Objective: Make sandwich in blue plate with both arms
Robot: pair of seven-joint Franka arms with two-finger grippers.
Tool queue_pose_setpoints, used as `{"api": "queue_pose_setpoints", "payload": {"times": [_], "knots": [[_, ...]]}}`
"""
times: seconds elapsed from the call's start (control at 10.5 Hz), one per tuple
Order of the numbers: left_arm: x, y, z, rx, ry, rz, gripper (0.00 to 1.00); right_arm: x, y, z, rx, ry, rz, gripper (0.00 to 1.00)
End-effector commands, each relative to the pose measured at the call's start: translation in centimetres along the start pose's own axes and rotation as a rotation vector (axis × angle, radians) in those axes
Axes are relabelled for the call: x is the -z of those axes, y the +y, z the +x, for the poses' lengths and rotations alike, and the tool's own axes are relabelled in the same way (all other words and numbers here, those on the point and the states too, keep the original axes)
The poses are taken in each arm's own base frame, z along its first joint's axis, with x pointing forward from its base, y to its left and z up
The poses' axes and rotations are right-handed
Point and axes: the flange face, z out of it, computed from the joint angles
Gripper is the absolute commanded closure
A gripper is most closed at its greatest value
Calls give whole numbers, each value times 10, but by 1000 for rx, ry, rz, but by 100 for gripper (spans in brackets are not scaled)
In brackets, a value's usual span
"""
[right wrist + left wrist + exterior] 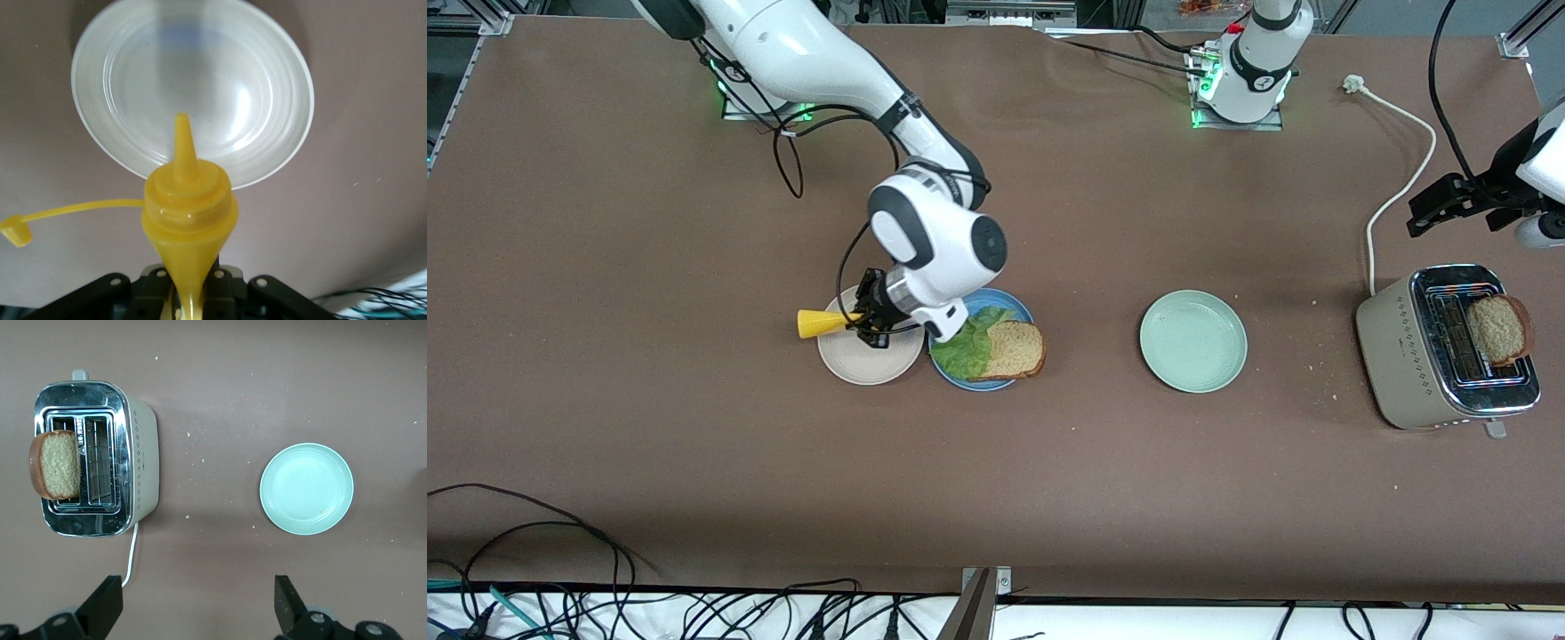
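Observation:
The blue plate [976,385] holds a green lettuce leaf [963,348] with a brown bread slice [1016,348] partly on it. A second bread slice [1500,329] stands in the toaster [1423,356]; it also shows in the left wrist view [55,465]. My right gripper [869,318] is shut on a yellow squeeze bottle [823,323] lying sideways over the beige plate [871,363]. The right wrist view shows the bottle [190,200] in my right gripper [190,300], nozzle toward the beige plate [200,67], cap hanging open. My left gripper [1423,213] [200,593] is open and empty, in the air above the table by the toaster.
A pale green plate [1192,340] [306,488] sits empty between the blue plate and the toaster [97,453]. The toaster's white cord [1405,169] runs up the table to a plug near the far edge. Crumbs are scattered around the toaster.

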Motion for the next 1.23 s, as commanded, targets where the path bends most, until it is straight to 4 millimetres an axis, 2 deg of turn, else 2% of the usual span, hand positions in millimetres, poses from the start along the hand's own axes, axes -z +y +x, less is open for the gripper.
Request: {"api": "queue_pose_setpoints", "payload": {"times": [0.0, 0.19, 0.28, 0.38, 0.47, 0.57, 0.66, 0.76, 0.95, 1.04, 1.14], "knots": [[-2, -4, 3, -1, -10, -7, 0, -22, 42, -114, -57, 270, 192, 86], [-23, -9, 17, 7, -42, 14, 0, -32, 53, -159, -21, 392, 225, 86], [-44, -18, 27, 25, -80, 19, 0, -34, 58, -174, -13, 458, 224, 86], [-72, -38, 44, 61, -124, 23, 0, -42, 64, -185, -3, 536, 237, 86], [-78, -62, 53, 78, -127, 23, 0, -50, 67, -195, 20, 604, 250, 86], [-93, -75, 58, 39, -152, 18, 0, -59, 71, -209, 22, 676, 264, 86], [-109, -94, 64, 19, -158, 13, 0, -72, 76, -225, 30, 776, 279, 86], [-116, -117, 72, 11, -134, 15, 0, -86, 82, -245, 28, 895, 276, 87], [-143, -158, 80, -46, -139, 5, 0, -116, 86, -275, 94, 1055, 241, 87], [-157, -182, 82, -63, -146, 0, 0, -127, 87, -285, 146, 1131, 209, 87], [-172, -207, 82, -73, -159, -7, 0, -147, 86, -291, 201, 1204, 179, 87]]}}
